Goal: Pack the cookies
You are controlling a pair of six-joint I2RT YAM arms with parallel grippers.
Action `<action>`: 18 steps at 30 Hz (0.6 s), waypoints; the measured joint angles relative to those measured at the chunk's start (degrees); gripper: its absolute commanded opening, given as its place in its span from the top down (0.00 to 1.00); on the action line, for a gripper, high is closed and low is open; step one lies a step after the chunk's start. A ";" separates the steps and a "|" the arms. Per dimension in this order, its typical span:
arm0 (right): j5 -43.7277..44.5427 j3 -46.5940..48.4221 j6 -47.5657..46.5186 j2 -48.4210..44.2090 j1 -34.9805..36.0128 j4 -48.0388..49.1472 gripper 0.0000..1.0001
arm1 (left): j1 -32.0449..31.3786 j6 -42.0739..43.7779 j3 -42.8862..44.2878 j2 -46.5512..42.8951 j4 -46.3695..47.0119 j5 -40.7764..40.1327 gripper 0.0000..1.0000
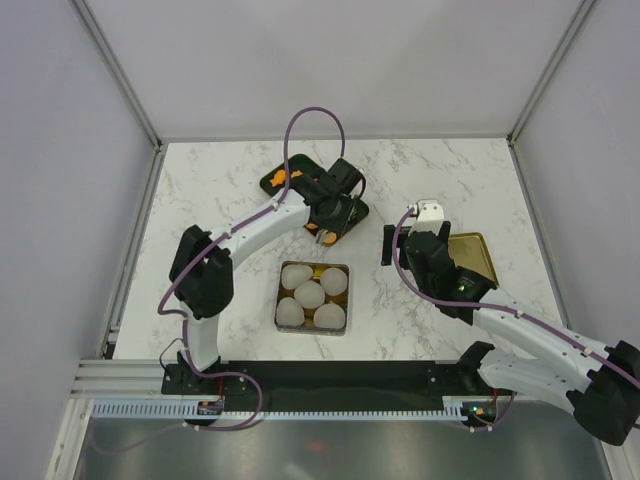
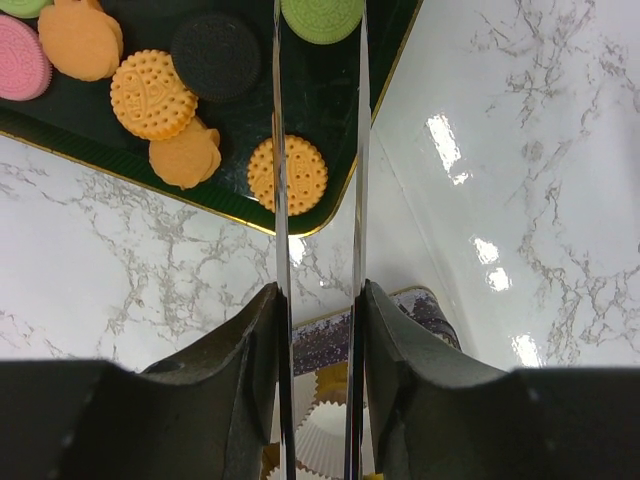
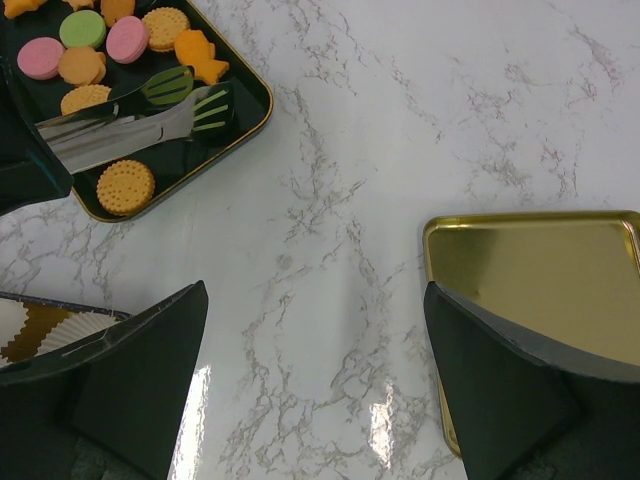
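The cookies lie on a dark tray (image 1: pixel 275 180) at the back; several orange, pink, green and dark ones show in the left wrist view (image 2: pixel 155 95) and in the right wrist view (image 3: pixel 125 187). My left gripper (image 1: pixel 333 212) (image 2: pixel 318 300) is shut on metal tongs (image 2: pixel 281 150) (image 3: pixel 110 130) that reach over the tray. A green cookie (image 2: pixel 320 15) sits between the tong tips; I cannot tell whether it is pinched. My right gripper (image 1: pixel 400 235) (image 3: pixel 315 290) is open and empty above bare marble, right of the tray.
A square tin (image 1: pixel 277 300) (image 2: pixel 440 310) with several white paper cups stands at centre front. A gold lid (image 1: pixel 472 255) (image 3: pixel 540 270) lies on the table at the right, under the right arm. White walls enclose the table.
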 measured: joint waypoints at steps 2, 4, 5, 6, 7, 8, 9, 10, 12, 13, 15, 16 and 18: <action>0.00 0.00 0.00 0.07 0.00 0.00 0.02 | 0.00 0.00 0.24 -0.37 -0.26 -0.17 0.62; 0.00 0.00 0.02 0.13 0.00 0.00 0.02 | 0.00 0.00 0.31 -1.20 -0.59 -0.46 0.63; 0.00 0.00 0.00 0.17 0.00 0.00 0.02 | 0.00 0.00 0.31 -1.75 -0.76 -0.52 0.63; 0.02 0.00 0.02 0.20 0.00 0.00 0.02 | 0.00 -0.02 0.31 -2.47 -0.94 -0.57 0.63; 0.04 0.00 0.02 0.24 0.00 0.00 0.02 | 0.00 -0.02 0.31 -3.06 -1.05 -0.61 0.64; 0.04 0.00 0.02 0.31 0.00 0.00 0.02 | 0.00 -0.02 0.31 -3.96 -1.16 -0.70 0.64; 0.07 0.00 0.02 0.37 0.00 0.00 0.02 | 0.00 -0.04 0.26 -4.96 -1.25 -0.72 0.64; 0.11 0.00 0.04 0.42 0.00 0.00 0.02 | 0.00 -0.04 -0.02 -6.16 -1.18 -0.72 0.64; 0.11 0.00 0.04 0.44 0.00 0.00 0.02 | 0.00 -0.07 -1.42 -9.09 -1.01 -0.68 0.64; 0.11 0.00 0.04 0.44 0.00 0.00 0.02 | 0.00 -0.09 -2.51 -11.02 -1.07 -0.63 0.64; 0.11 0.00 0.04 0.50 0.00 0.00 0.02 | 0.00 -0.22 -5.33 -15.34 -1.03 -0.31 0.64; 0.11 0.00 0.07 0.57 0.00 0.00 0.02 | 0.00 -0.52 -6.95 -17.64 -1.16 -0.26 0.64; 0.11 0.00 0.11 0.72 0.00 0.00 0.02 | -0.02 -1.14 -10.51 -22.34 -1.11 0.13 0.64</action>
